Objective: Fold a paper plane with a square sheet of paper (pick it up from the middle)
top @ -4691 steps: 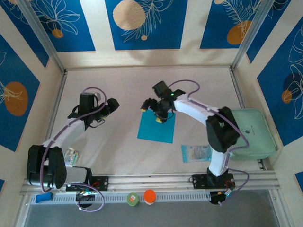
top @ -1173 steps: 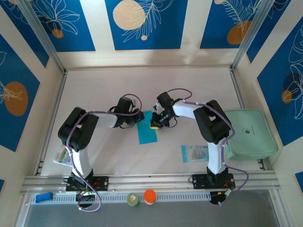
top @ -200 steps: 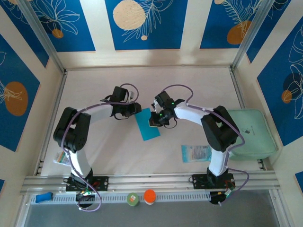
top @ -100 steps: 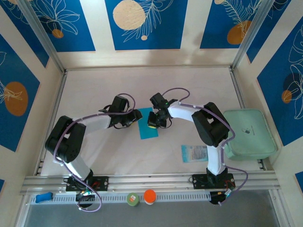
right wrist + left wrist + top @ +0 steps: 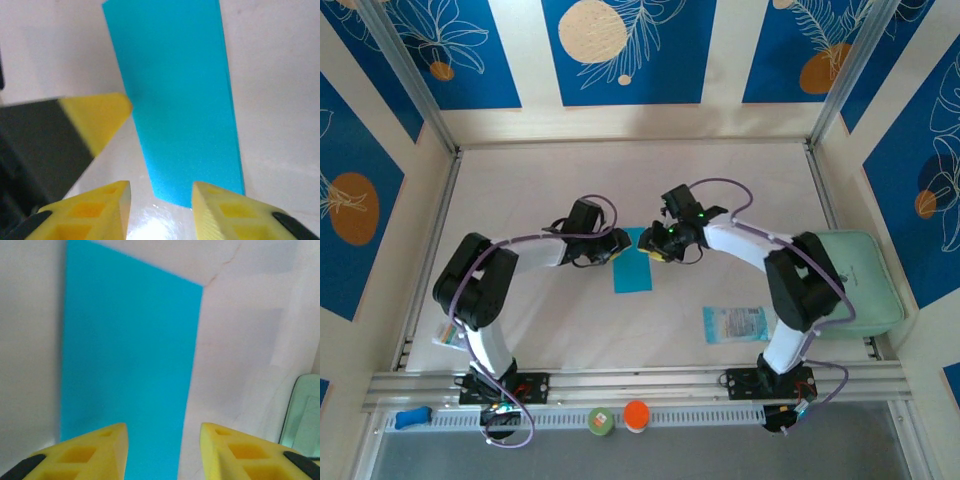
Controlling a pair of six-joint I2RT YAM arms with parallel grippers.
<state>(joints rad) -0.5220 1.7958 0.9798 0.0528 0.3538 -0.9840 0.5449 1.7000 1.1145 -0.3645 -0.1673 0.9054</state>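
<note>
Holding the left claw (image 5: 162,440) low over the square sheet of paper (image 5: 633,270), yellow fingers (image 5: 95,450) spread apart and gripping nothing. Holding the right claw (image 5: 160,200) spread the same way, clasping nothing, facing the left claw across that sheet. Lying flat on the table (image 5: 570,170) as a narrow cyan rectangle, its far half set between the two claws, its near half running back toward the arm bases. Showing, from the right wrist, one short end of the strip in the gap between the right claw's fingertips, with one yellow finger of the left claw poking in just left of the strip. Showing, from the left wrist, the strip passing under the left claw's gap; cannot tell whether either claw is touching it. Resting well to the right of the right claw and nearer the bases: a pale printed packet (image 5: 733,323). Lying farther right again, at the table's edge: a mint-green bin (image 5: 850,285). Standing far behind both claws, on the near rail: a green round thing (image 5: 601,421) beside an orange round thing (image 5: 636,415).
</note>
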